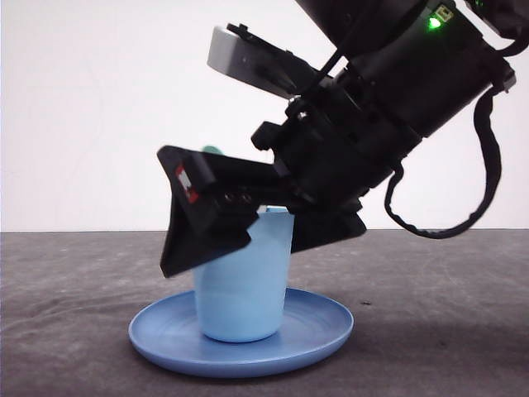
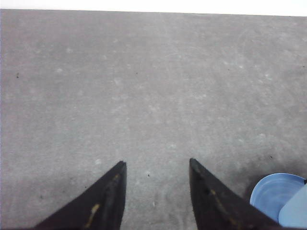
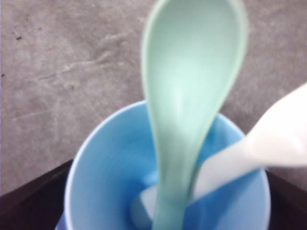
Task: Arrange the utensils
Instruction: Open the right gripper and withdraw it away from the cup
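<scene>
A: Where were the utensils?

B: The mint-green spoon [image 3: 184, 120] and the white fork [image 3: 249, 153] both stood inside the light blue cup [image 1: 244, 285], which sat on the blue plate [image 1: 240, 343] on the grey counter [image 1: 446, 306].

A: And the jaws?

B: The right gripper [image 1: 198, 219] hung over the cup with its jaws spread on either side, gripping nothing. The left gripper [image 2: 156, 167] was parted and empty above bare counter.

Grey table [image 1: 446, 331], blue plate [image 1: 165, 343] on it

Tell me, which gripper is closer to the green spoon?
The right gripper. It sits at the blue cup that holds the green spoon. The left gripper hangs open over bare table, with the plate off to its side.
</scene>
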`<control>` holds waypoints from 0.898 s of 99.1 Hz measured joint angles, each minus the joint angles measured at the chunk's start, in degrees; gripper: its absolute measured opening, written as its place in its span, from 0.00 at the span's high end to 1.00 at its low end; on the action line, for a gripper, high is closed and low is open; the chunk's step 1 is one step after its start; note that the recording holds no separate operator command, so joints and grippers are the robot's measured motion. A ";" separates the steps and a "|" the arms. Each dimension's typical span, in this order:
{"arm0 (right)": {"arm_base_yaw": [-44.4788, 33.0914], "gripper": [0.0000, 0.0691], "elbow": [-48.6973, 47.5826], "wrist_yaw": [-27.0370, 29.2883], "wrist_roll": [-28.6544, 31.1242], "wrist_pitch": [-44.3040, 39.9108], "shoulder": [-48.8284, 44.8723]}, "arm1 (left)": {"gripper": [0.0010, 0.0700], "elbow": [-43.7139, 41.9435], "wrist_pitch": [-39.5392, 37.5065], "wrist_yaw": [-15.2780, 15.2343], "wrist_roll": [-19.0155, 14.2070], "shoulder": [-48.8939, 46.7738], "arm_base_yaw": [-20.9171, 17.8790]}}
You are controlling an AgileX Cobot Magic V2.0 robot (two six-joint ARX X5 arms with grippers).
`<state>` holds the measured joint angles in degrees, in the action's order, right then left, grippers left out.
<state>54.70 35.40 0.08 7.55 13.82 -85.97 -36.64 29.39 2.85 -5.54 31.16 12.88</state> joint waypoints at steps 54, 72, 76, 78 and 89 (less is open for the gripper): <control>-9.27 0.02 0.39 -0.02 3.82 -40.52 23.45 | 0.67 0.00 0.02 0.00 0.00 0.00 0.00; -22.82 0.02 2.54 -0.04 4.70 -48.68 33.40 | 0.67 0.00 0.02 0.00 0.00 0.00 -0.02; -25.77 0.02 2.97 -0.04 4.74 -50.21 35.19 | 0.67 0.00 0.02 0.00 0.00 0.00 0.00; -27.19 0.02 3.21 -0.11 4.74 -51.04 36.02 | 0.67 0.00 0.02 0.00 0.00 0.00 -0.02; -34.01 0.02 4.20 -1.29 4.70 -55.01 39.60 | 0.67 0.00 0.02 0.00 0.00 0.00 0.00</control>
<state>20.69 39.59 -1.21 12.25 -41.19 -46.37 -36.64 29.41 2.85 -5.54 31.16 12.88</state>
